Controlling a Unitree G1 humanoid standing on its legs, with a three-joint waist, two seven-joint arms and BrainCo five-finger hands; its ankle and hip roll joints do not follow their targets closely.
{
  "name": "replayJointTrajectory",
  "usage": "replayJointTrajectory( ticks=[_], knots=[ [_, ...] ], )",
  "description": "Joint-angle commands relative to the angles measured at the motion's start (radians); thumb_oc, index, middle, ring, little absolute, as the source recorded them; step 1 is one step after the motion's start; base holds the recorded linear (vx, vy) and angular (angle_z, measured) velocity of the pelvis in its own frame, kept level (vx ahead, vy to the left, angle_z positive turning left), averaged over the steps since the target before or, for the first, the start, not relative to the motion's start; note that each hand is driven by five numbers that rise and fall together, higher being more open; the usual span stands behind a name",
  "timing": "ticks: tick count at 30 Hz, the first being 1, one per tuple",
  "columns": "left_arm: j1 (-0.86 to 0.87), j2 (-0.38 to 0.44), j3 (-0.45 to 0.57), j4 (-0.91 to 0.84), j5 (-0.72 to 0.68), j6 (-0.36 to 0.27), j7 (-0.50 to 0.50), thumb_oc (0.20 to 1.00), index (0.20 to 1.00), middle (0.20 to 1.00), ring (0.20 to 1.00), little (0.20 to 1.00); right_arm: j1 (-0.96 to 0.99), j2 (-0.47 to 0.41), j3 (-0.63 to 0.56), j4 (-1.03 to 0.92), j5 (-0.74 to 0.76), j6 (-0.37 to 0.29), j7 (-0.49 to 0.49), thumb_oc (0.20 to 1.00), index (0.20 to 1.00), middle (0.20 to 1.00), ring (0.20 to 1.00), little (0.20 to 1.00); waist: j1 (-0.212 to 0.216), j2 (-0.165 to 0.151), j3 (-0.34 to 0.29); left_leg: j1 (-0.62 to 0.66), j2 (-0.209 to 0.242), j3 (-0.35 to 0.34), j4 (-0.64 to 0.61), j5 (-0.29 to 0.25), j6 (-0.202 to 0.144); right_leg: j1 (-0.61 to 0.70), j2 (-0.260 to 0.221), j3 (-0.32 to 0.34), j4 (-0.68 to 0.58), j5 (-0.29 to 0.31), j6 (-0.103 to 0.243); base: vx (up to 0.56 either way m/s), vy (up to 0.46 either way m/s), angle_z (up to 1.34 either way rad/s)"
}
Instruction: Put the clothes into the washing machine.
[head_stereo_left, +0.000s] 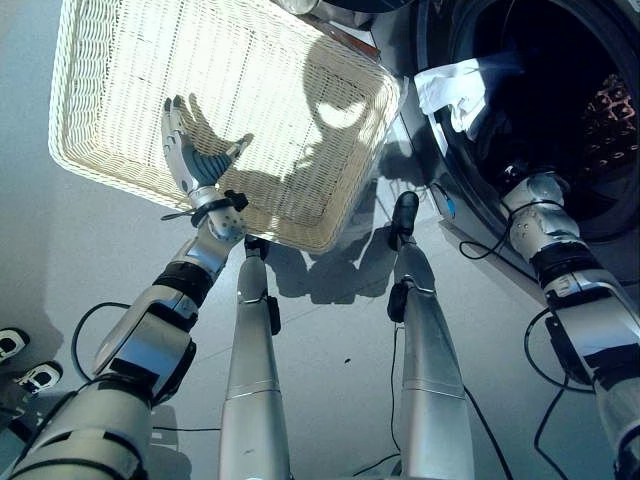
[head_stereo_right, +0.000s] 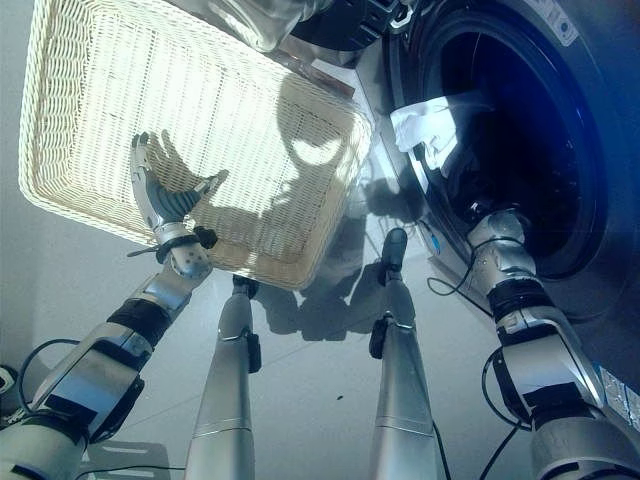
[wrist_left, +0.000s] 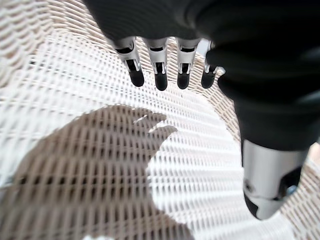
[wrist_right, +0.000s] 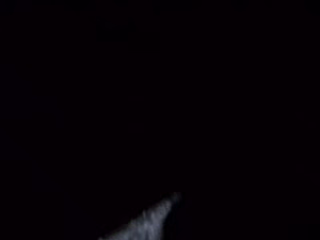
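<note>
Far left: wicker basket (head_stereo_left: 120, 90), pale and rectangular, resting on the grey floor (head_stereo_left: 60, 260), interior bare weave lit by sun and crossed by shadows. Left hand (head_stereo_left: 190, 150) held above the basket's near part, fingers straight and spread, thumb apart, grasping nothing; seen in the left wrist view as a row of dark-tipped fingers (wrist_left: 160, 75) hanging relaxed over the woven bottom. Near rim of the basket just past the left wrist.

Further right: washing machine (head_stereo_right: 560, 60) with its round opening facing the scene, drum (head_stereo_left: 560, 90) dark inside. White cloth (head_stereo_left: 452, 92) lying bunched at the upper left of the door opening, partly over the lip and partly inside, a bright fold catching the light. Darker clothing just below and beside it, hard to make out in the gloom.

Far right: right arm reaching up into the lower part of the opening, forearm and wrist visible at the rim, hand itself lost in the dark drum. Could not tell whether the right hand was loose, clenched or grasping cloth. Right wrist view almost wholly black, with a pale sliver (wrist_right: 145, 222) of something near one edge, too dim to identify.
</note>
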Motion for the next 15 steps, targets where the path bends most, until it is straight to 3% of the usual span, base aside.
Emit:
replayJointTrajectory(
  ticks=[1, 5, 6, 7, 10, 11, 13, 14, 15],
  knots=[
    [0.001, 0.026, 0.024, -0.001, -0.017, -0.036, 0.0, 1.0, 1.0, 1.0, 1.0, 1.0, 0.008, -0.08, 0.014, 0.024, 0.166, 0.002, 0.049, 0.2, 0.2, 0.2, 0.2, 0.2, 0.012, 0.024, -0.012, -0.02, -0.064, 0.018, 0.006, -0.016, 0.088, 0.026, 0.05, -0.064, -0.007, 0.012, 0.052, 0.0, -0.059, 0.01],
    [0.049, 0.056, 0.016, -0.029, -0.008, -0.055, 0.01, 1.0, 1.0, 1.0, 1.0, 1.0, -0.046, -0.155, -0.019, 0.059, 0.27, -0.111, -0.011, 0.2, 0.2, 0.2, 0.2, 0.2, 0.021, 0.013, -0.012, -0.017, -0.06, 0.008, -0.003, -0.025, 0.087, 0.042, 0.054, -0.076, -0.027, 0.013, 0.056, -0.01, -0.071, -0.03],
    [0.066, 0.064, 0.014, -0.045, -0.006, -0.059, 0.018, 1.0, 1.0, 1.0, 1.0, 1.0, -0.061, -0.178, -0.018, 0.04, 0.27, -0.17, -0.061, 0.2, 0.2, 0.2, 0.2, 0.2, 0.022, 0.009, -0.012, -0.017, -0.061, 0.005, -0.009, -0.026, 0.087, 0.047, 0.056, -0.078, -0.035, 0.015, 0.057, -0.01, -0.04, -0.04],
    [0.066, 0.064, 0.014, -0.045, -0.006, -0.059, 0.018, 1.0, 1.0, 1.0, 1.0, 1.0, -0.061, -0.178, -0.018, 0.04, 0.27, -0.17, -0.061, 0.2, 0.2, 0.2, 0.2, 0.2, 0.022, 0.009, -0.012, -0.017, -0.061, 0.005, -0.009, -0.026, 0.087, 0.047, 0.056, -0.078, -0.035, 0.015, 0.057, -0.01, -0.034, -0.05],
    [0.099, 0.085, 0.011, -0.078, -0.013, -0.062, 0.027, 1.0, 1.0, 1.0, 1.0, 1.0, -0.102, -0.229, -0.011, -0.004, 0.2, -0.257, -0.199, 0.2, 0.2, 0.2, 0.2, 0.2, 0.022, 0.002, -0.012, -0.013, -0.059, 0.002, -0.011, -0.032, 0.088, 0.054, 0.062, -0.079, -0.039, 0.013, 0.058, -0.01, -0.009, -0.02],
    [0.103, 0.096, 0.01, -0.083, -0.022, -0.064, 0.023, 1.0, 1.0, 1.0, 1.0, 1.0, -0.126, -0.256, 0.002, -0.012, 0.161, -0.273, -0.262, 0.448, 0.448, 0.448, 0.448, 0.448, 0.022, -0.001, -0.012, -0.009, -0.058, 0.001, -0.012, -0.034, 0.09, 0.057, 0.063, -0.079, -0.039, 0.012, 0.057, 0.0, 0.0, 0.0],
    [0.103, 0.099, 0.009, -0.084, -0.026, -0.063, 0.02, 1.0, 1.0, 1.0, 1.0, 1.0, -0.144, -0.272, 0.014, -0.013, 0.143, -0.274, -0.294, 0.448, 0.448, 0.448, 0.448, 0.448, 0.022, -0.003, -0.012, -0.008, -0.059, 0.0, -0.012, -0.034, 0.091, 0.059, 0.063, -0.079, -0.038, 0.011, 0.057, 0.0, 0.0, 0.0],
    [0.105, 0.107, 0.011, -0.083, -0.035, -0.07, 0.009, 1.0, 1.0, 1.0, 1.0, 1.0, -0.174, -0.301, 0.035, -0.003, 0.08, -0.263, -0.364, 0.58, 0.58, 0.58, 0.58, 0.58, 0.021, -0.003, -0.012, -0.007, -0.059, -0.001, -0.01, -0.034, 0.094, 0.06, 0.063, -0.079, -0.035, 0.009, 0.056, 0.0, 0.0, 0.0],
    [0.102, 0.11, 0.011, -0.082, -0.041, -0.07, 0.004, 1.0, 1.0, 1.0, 1.0, 1.0, -0.179, -0.305, 0.04, -0.005, 0.044, -0.244, -0.392, 0.909, 0.909, 0.909, 0.909, 0.909, 0.021, -0.003, -0.012, -0.007, -0.059, -0.001, -0.01, -0.034, 0.095, 0.06, 0.063, -0.079, -0.034, 0.008, 0.055, 0.0, 0.0, 0.0]
  ],
)
